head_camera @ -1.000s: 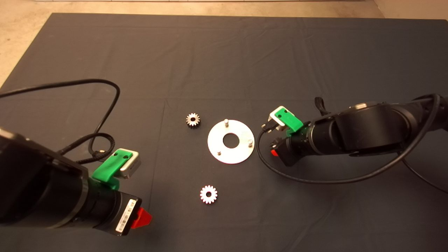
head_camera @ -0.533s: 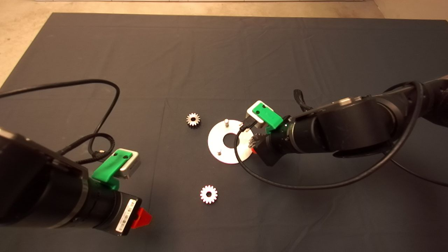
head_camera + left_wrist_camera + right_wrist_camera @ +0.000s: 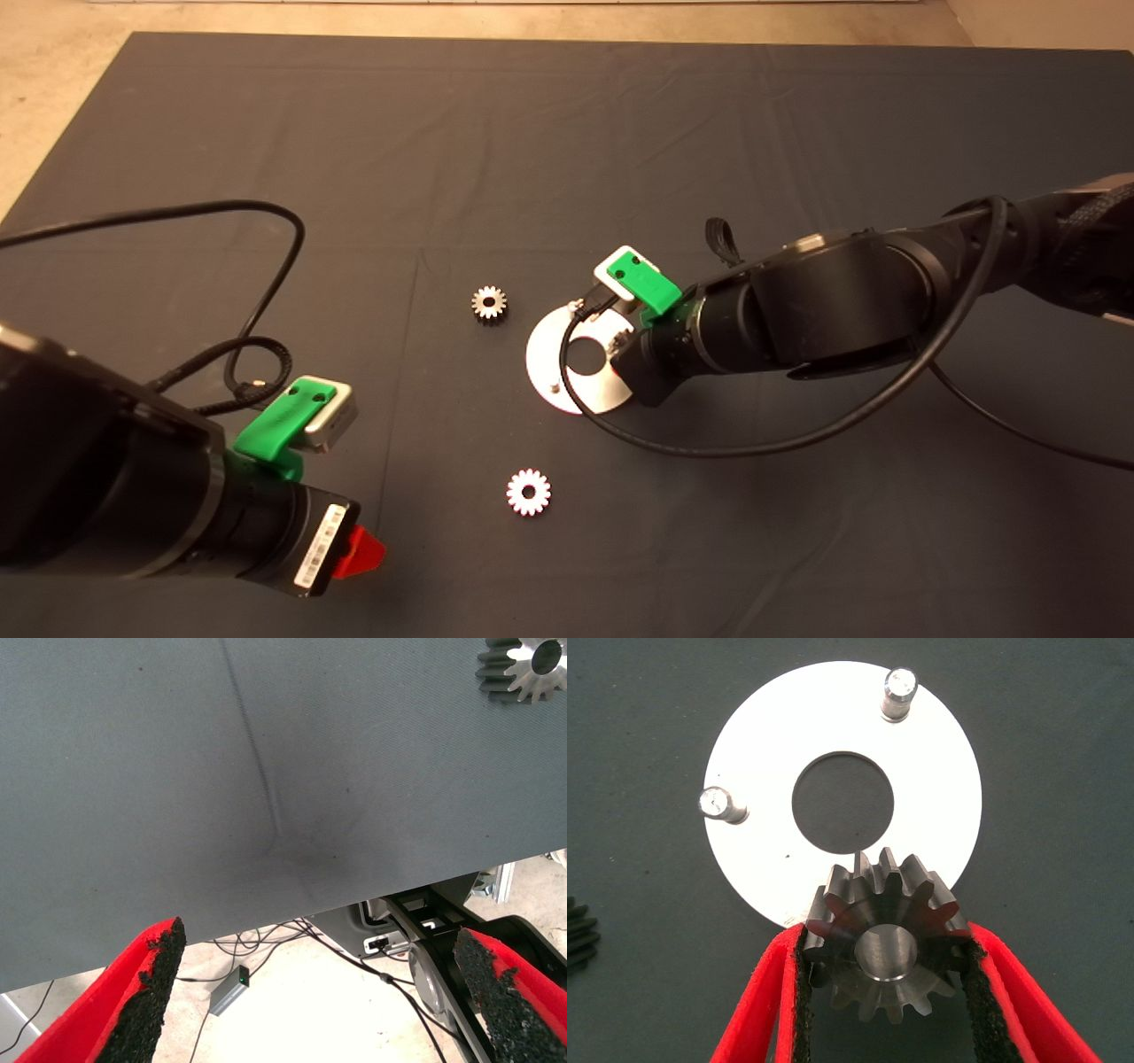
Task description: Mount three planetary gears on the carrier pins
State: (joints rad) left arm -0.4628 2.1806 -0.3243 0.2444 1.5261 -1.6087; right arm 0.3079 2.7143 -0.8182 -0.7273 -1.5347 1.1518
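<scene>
The flat silver disc (image 3: 542, 354) lies mid-mat, partly covered by my right arm. In the right wrist view two carrier pins (image 3: 899, 691) (image 3: 719, 804) stand bare on the disc (image 3: 939, 771); the third is hidden. My right gripper (image 3: 888, 948) is shut on one planetary gear (image 3: 886, 899), held flat above the disc's near rim; its body shows in the head view (image 3: 633, 359). Two more gears lie on the mat, one left of the disc (image 3: 489, 303) and one in front of it (image 3: 529, 492). My left gripper (image 3: 323, 1001) is open and empty at the mat's lower left (image 3: 363, 551).
A black cable (image 3: 266, 266) loops over the mat on the left. The right arm's cable (image 3: 709, 447) hangs in front of the disc. Past the mat's edge, the left wrist view shows floor cables and a metal frame (image 3: 416, 930), and the front gear (image 3: 527, 669).
My right arm has moved left, from beside the disc to over it, carrying the gear. The left arm and the two loose gears have not moved.
</scene>
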